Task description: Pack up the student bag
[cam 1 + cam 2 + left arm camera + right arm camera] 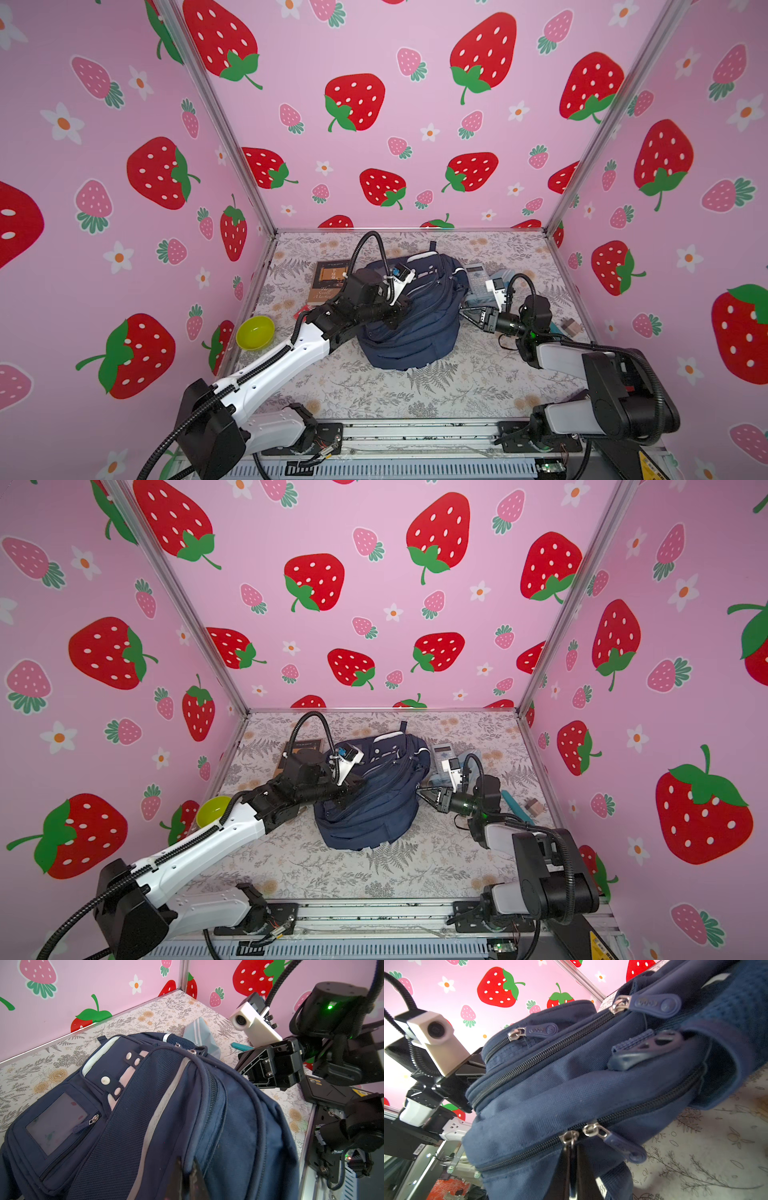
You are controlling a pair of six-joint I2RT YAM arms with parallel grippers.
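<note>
The student bag [419,332] [374,812] lies slumped in the middle of the floral surface [415,395], its top loop towards the back wall and its zip pockets facing up and to the left in both top views

The left fingers [178,1180] are pressed narrow on a raised fold of the bag's navy fabric, just beside a grey reflective stripe, on the side of the bag nearer the left arm

The right fingers [560,1178] [470,311] come in low from the right and touch the bag's side. They are drawn together on the metal zip pull [572,1144] of the lowest zip line; a second slider with a navy rubber tab [623,1149] sits just beside it

Left of the bag a brown book [328,282] lies flat, partly hidden by the left arm, and a yellow-green bowl [255,332] stands near the left wall. Right of the bag are a grey calculator [476,276], a pale blue pouch [199,1036] touching the bag, and a teal item [513,804] behind the right arm
</note>
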